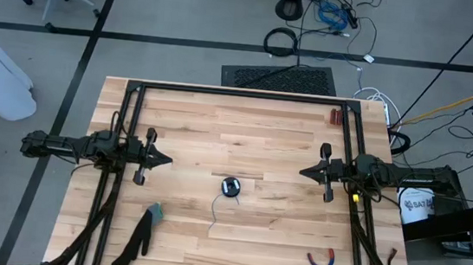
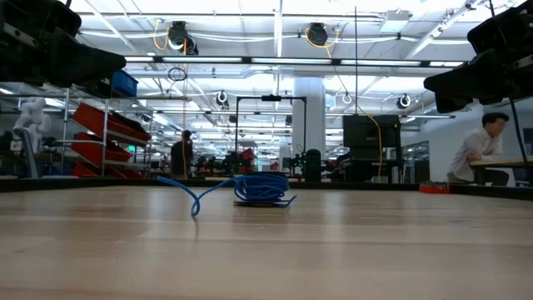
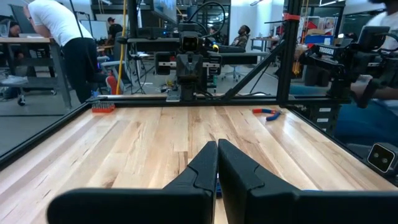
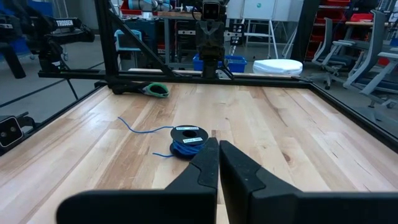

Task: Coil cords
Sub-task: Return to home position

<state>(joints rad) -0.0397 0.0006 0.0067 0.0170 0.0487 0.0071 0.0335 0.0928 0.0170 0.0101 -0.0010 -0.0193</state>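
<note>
Mostly coiled cord [image 1: 230, 187], loose tail toward glove [image 1: 155, 213].

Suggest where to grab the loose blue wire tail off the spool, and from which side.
Probably the wire tail mid-length, from above on the left gripper's side, fingers across it. It trails clear of the spool, and the low view shows it arching off the table, leaving room underneath.

Cord spool [image 4: 188, 130] label — unreadably small

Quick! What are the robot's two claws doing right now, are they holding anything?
Left gripper: shut, empty, over the table's left side.
Right gripper: shut, empty, over the table's right side.
</note>
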